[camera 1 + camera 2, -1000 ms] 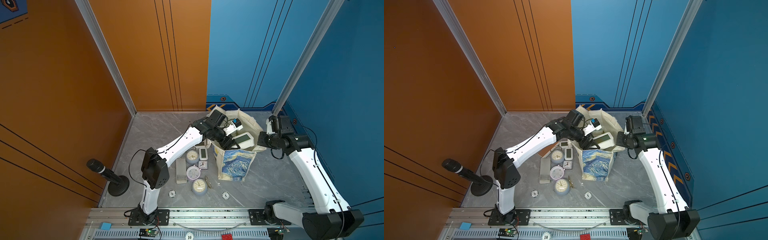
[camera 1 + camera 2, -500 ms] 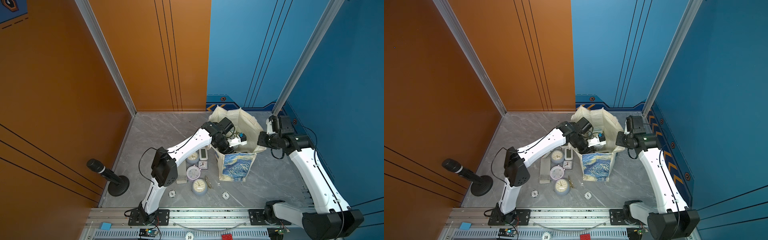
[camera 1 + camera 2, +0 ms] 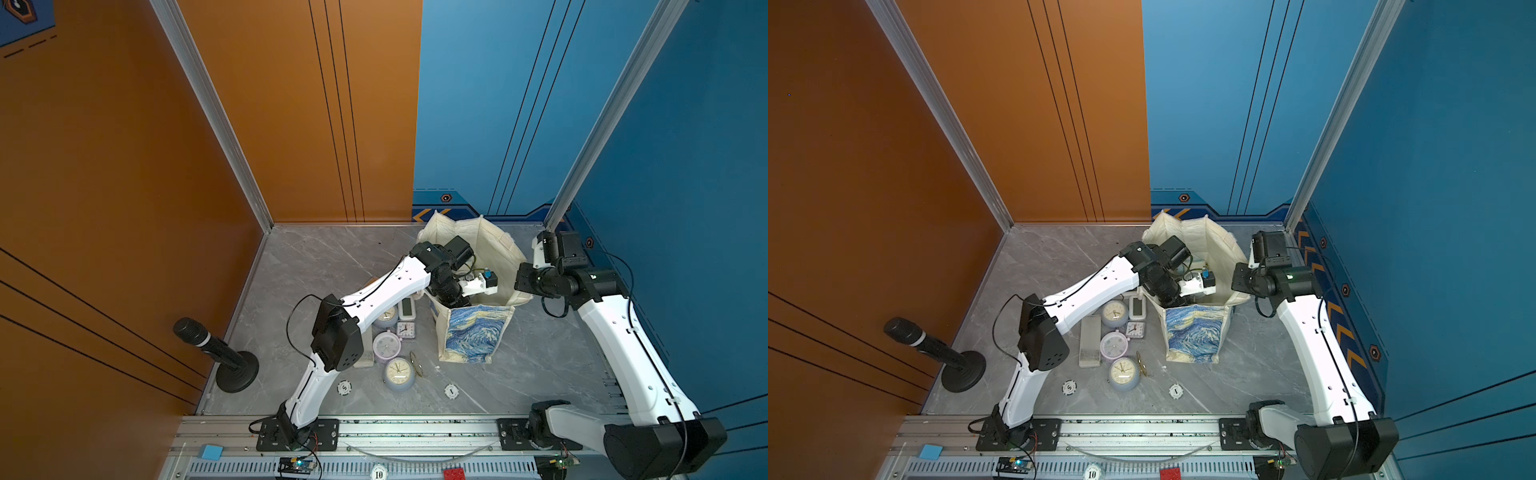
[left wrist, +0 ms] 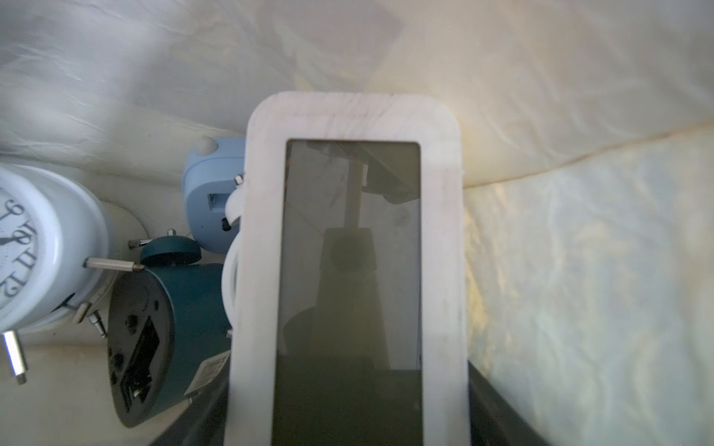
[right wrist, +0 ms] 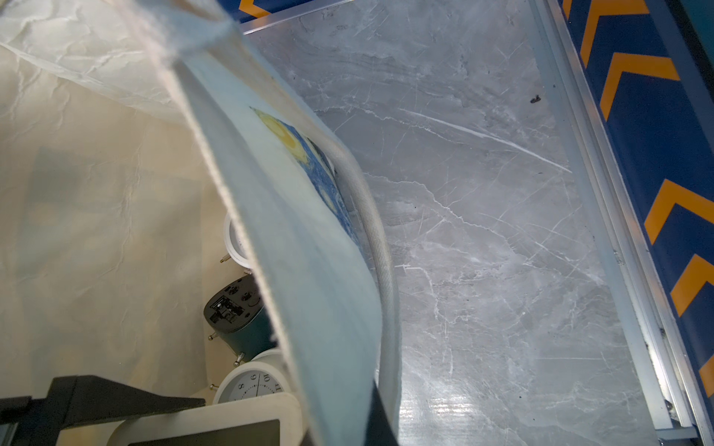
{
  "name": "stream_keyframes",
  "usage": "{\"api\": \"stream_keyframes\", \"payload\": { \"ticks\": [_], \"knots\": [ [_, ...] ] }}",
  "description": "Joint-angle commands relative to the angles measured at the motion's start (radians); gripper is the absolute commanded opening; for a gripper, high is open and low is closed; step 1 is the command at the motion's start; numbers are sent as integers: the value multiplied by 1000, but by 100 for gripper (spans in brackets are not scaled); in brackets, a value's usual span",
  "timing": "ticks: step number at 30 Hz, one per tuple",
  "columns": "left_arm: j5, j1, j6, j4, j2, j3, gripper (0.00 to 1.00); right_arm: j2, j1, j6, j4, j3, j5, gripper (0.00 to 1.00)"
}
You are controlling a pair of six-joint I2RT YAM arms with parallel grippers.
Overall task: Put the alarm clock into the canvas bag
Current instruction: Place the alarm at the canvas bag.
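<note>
So the left arm is reaching down through the open top of the canvas bag (image 3: pixel 471 332), and the left pincer (image 4: pixel 347 409) is clamped on the alarm clock (image 4: pixel 351 247). It's the flat rectangular one with a pale wood-look frame and a dark blank screen. In the left wrist view the dark fingers (image 4: pixel 490 401) sit on either side of its near end, so it's definitely being held. The clock is well inside the bag with cream lining all around it. I can't tell whether it's touching the bottom.

There's already a little pile in there, just beside it: a white round clock (image 4: pixel 34 247) with black numerals, a teal bell clock (image 4: pixel 166 328) lying with its back showing, and a small light blue clock (image 4: pixel 210 193) behind those.

The right pincer (image 5: pixel 344 428) is pressed together on the bag's rim, on the side toward the right arm. In the right wrist view the fabric edge and a white rope handle (image 5: pixel 380 247) run straight into it. In both top views the bag stands upright, mouth open.

Out on the grey marble surface (image 3: pixel 540 365), just left of the bag, there's a cluster of more clocks, including a lilac round one (image 3: pixel 386 344) and a cream-faced one (image 3: pixel 398 374). A black microphone (image 3: pixel 216 353) on its stand sits well apart, near the orange wall.
</note>
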Motion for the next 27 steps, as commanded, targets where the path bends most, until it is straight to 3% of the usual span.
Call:
{"api": "stream_keyframes", "payload": {
  "ticks": [1, 2, 7, 8, 9, 17, 27],
  "knots": [
    [-36, -30, 20, -133, 37, -14, 62, -1, -6, 10, 55, -2, 5, 7],
    [-34, -29, 20, -133, 32, -8, 73, -3, -6, 10, 56, -2, 5, 7],
    [-17, -22, 19, -133, 22, 35, 84, -7, -5, 11, 55, -8, 6, 8],
    [-11, -19, 16, -133, 20, 48, 95, -8, -5, 11, 55, -10, 8, 8],
    [-6, -18, 14, -133, 17, 58, 100, -8, -5, 11, 55, -11, 8, 8],
    [-27, -8, -9, -131, -1, 124, 98, -10, -5, 10, 55, -13, 9, 8],
    [-153, 3, -45, -130, -21, 221, 98, -11, -5, 9, 55, -16, 9, 8]
  ]
}}
